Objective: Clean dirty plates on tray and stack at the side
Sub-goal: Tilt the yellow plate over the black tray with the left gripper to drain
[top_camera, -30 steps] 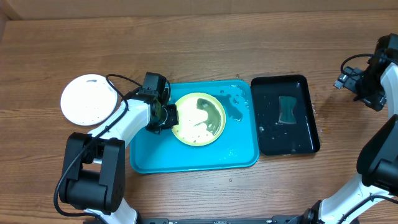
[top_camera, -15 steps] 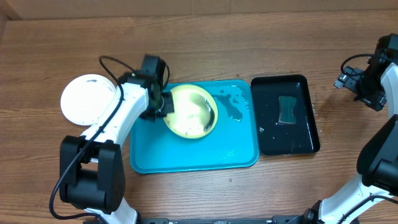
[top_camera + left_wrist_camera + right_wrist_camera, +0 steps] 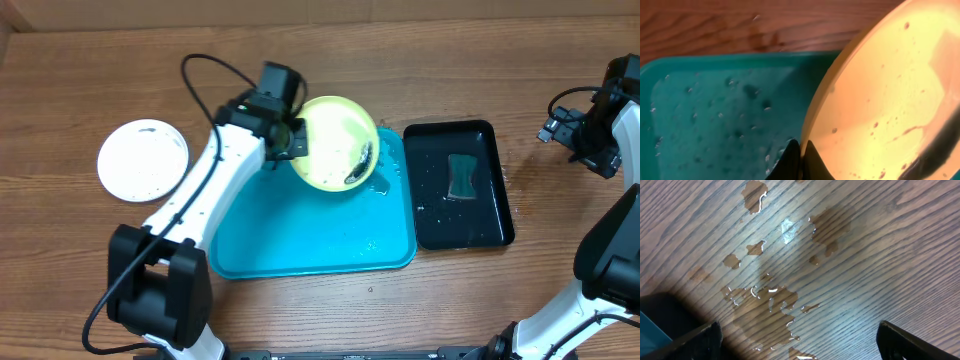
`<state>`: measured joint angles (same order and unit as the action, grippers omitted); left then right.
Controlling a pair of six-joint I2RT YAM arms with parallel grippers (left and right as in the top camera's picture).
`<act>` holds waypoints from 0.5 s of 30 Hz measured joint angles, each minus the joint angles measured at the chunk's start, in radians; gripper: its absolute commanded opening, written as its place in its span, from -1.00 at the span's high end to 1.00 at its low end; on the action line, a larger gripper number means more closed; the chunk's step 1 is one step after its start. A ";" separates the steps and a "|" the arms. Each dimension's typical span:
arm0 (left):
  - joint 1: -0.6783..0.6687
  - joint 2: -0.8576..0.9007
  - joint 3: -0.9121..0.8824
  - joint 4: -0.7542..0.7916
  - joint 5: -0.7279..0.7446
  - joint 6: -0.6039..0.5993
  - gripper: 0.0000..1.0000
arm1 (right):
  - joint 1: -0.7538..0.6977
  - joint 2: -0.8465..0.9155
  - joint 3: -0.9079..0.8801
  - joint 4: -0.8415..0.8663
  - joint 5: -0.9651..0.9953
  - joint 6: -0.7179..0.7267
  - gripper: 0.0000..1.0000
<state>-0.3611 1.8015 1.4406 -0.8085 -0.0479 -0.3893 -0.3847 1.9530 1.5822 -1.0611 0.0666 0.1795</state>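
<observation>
My left gripper (image 3: 293, 140) is shut on the left rim of the yellow-green plate (image 3: 340, 143) and holds it tilted above the far right part of the teal tray (image 3: 300, 235). Dark smear pools at the plate's lower right edge. In the left wrist view the fingers (image 3: 801, 159) pinch the plate's rim (image 3: 890, 100) over the wet tray (image 3: 715, 110). The white plate (image 3: 143, 160) lies on the table left of the tray. The pale blue-green plate is out of view. My right gripper (image 3: 797, 340) is open and empty over wet wood at the far right (image 3: 590, 135).
A glossy black tray (image 3: 460, 185) with water and a dark sponge (image 3: 461, 176) stands right of the teal tray. Water puddles (image 3: 765, 297) lie on the wood under my right gripper. A cable loops above the left arm (image 3: 205, 75).
My left gripper has lifted the yellow-green plate off the tray and carried it up and to the right, tilting it slightly. The right arm has not moved.
</observation>
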 measured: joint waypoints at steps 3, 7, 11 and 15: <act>-0.061 0.000 0.010 0.038 -0.032 -0.001 0.92 | 0.000 0.000 0.000 0.000 0.000 0.001 -1.00; -0.148 0.000 0.040 0.084 -0.075 -0.001 0.92 | 0.000 0.000 0.000 0.000 0.000 0.000 -1.00; -0.245 0.000 0.062 0.166 -0.105 -0.002 0.92 | 0.000 0.000 0.000 0.000 0.000 0.000 -1.00; -0.343 0.000 0.066 0.220 -0.174 -0.004 0.91 | 0.000 0.000 0.000 0.000 0.000 0.000 -1.00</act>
<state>-0.7036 1.8015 1.5066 -0.5884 -0.2214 -0.3931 -0.3847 1.9530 1.5822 -1.0611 0.0666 0.1799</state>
